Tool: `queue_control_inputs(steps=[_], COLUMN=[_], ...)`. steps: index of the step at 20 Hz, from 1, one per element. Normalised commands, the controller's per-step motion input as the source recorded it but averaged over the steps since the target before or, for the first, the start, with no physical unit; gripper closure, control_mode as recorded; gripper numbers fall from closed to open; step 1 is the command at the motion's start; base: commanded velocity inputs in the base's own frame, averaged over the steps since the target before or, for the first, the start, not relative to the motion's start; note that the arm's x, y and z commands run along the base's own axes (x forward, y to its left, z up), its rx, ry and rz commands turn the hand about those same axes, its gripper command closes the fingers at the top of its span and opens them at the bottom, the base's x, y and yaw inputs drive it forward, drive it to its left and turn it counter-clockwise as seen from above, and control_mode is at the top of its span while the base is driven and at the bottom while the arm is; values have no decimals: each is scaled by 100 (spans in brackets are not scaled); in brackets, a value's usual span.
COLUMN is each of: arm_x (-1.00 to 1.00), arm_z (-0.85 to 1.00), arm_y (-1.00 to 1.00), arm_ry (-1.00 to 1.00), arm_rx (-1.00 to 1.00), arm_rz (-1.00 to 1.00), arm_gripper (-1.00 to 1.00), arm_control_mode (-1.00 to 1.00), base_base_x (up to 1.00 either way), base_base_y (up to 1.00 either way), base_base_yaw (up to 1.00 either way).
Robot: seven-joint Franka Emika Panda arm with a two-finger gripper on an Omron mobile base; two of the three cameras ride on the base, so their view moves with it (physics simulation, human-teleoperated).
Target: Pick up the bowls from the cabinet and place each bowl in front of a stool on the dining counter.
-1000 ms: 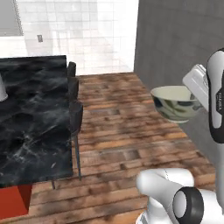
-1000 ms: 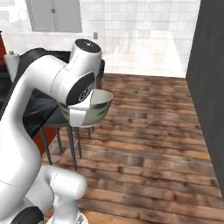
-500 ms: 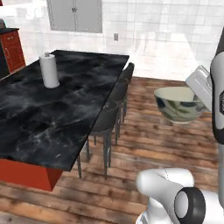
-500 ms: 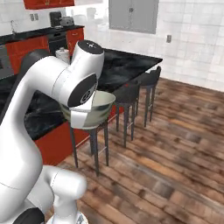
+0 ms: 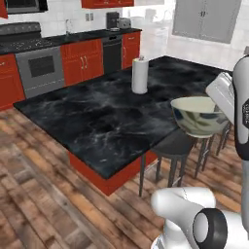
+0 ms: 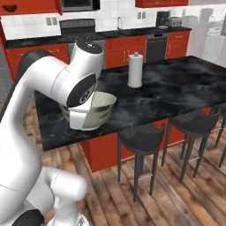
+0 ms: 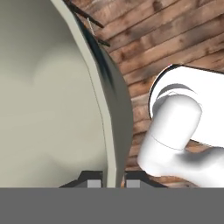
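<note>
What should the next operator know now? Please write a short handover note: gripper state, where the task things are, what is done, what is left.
Gripper: shut on the rim of the cream bowl, held in the air beside the dining counter, short of the nearest stool.
Done: this bowl is out of the cabinet.
Left: set it on the counter in front of a stool. No bowl sits on the counter yet; a paper towel roll stands there. Then bring the second bowl.
</note>
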Motion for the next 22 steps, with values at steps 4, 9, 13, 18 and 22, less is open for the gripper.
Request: queue_control_inputs(steps=[4, 9, 13, 18, 22], arm_x=[0, 0, 0, 0, 0], arm_z=[0, 0, 0, 0, 0], arm_y=[0, 0, 0, 0, 0], arm_ry=[0, 0, 0, 0, 0], arm_rx=[0, 0, 0, 0, 0], arm_rz=[0, 0, 0, 0, 0], arm_gripper=[100, 100, 100, 100, 100], arm_control_mode=[100, 100, 100, 100, 100], base_base_x=[57, 51, 54, 19, 32], base_base_y=[-58, -97, -100, -67, -51], base_base_yaw=[73, 47, 35, 25, 23])
